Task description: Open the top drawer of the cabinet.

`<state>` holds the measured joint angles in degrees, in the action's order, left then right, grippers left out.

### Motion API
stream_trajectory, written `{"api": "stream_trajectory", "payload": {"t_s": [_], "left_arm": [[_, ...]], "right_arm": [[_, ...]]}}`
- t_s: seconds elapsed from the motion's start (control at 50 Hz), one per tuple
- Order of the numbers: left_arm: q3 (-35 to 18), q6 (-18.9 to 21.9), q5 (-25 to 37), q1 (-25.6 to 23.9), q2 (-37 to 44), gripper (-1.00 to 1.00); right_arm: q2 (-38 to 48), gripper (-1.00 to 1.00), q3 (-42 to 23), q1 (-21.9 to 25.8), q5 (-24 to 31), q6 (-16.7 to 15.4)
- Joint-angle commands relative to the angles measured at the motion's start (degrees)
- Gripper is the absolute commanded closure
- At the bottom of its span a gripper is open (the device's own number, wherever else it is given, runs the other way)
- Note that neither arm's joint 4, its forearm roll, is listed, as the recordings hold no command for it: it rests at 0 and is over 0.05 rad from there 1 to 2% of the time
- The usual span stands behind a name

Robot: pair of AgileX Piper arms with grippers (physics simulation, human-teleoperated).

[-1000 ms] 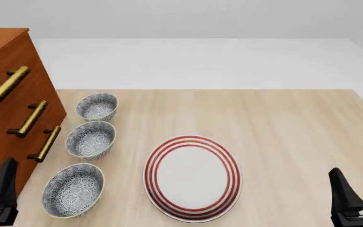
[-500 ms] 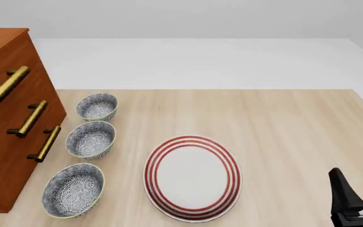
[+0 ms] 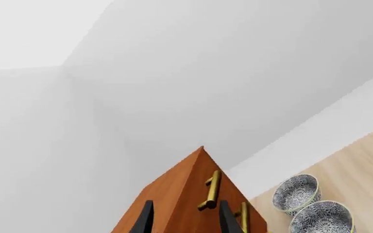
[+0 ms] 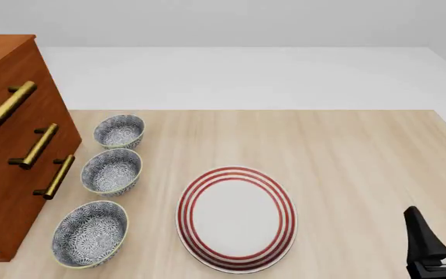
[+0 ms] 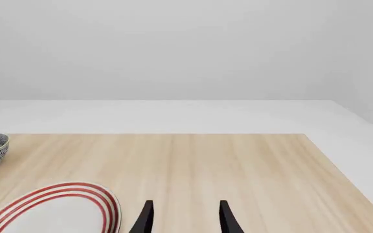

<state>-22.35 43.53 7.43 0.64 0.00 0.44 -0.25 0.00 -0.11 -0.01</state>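
Top drawer (image 4: 10, 87): uppermost in cabinet (image 4: 6, 192), far left of surface (image 4: 347, 151), shut flush. Left claw (image 3: 183, 218): fingers apart, facing cabinet. Right claw (image 4: 443, 244): fingers apart, near right corner.

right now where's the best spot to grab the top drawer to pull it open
Probably the brass bar handle on the top drawer. It stands off the cabinet front on two posts, leaving a gap behind it. Come at the front face from the bowls' side, jaws straddling the bar across its mid-length.

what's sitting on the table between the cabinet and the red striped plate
Three patterned bowls in a row stand between the cabinet and the plate, seen in the front view.
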Motion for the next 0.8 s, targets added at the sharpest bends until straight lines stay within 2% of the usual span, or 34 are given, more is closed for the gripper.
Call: {"api": "stream_trajectory", "payload": {"t_s": [0.02,0.06,0.14,0.16,0.2,0.22,0.26,0.6,0.8], "left_arm": [[3.5,8.3,-1.8,-0.8,0.0,-1.00],[2.5,7.6,-1.1,-1.0,0.0,-1.00],[3.6,9.4,-1.3,-1.1,0.0,-1.00],[4.6,11.0,-2.2,-1.1,0.0,-1.00],[4.7,11.4,-2.2,-0.7,0.0,-1.00],[6.1,13.4,-3.3,-0.9,0.0,-1.00],[4.9,12.2,-2.4,-0.8,0.0,-1.00],[8.4,16.3,-3.8,-0.1,0.0,-1.00],[12.0,17.8,-9.7,0.5,3.4,-1.00]], "right_arm": [[0.0,-1.00,0.0,0.0,0.0,0.0],[0.0,-1.00,0.0,0.0,0.0,0.0],[0.0,-1.00,0.0,0.0,0.0,0.0],[0.0,-1.00,0.0,0.0,0.0,0.0],[0.0,-1.00,0.0,0.0,0.0,0.0],[0.0,-1.00,0.0,0.0,0.0,0.0],[0.0,-1.00,0.0,0.0,0.0,0.0],[0.0,-1.00,0.0,0.0,0.0,0.0],[0.0,-1.00,0.0,0.0,0.0,0.0]]}}
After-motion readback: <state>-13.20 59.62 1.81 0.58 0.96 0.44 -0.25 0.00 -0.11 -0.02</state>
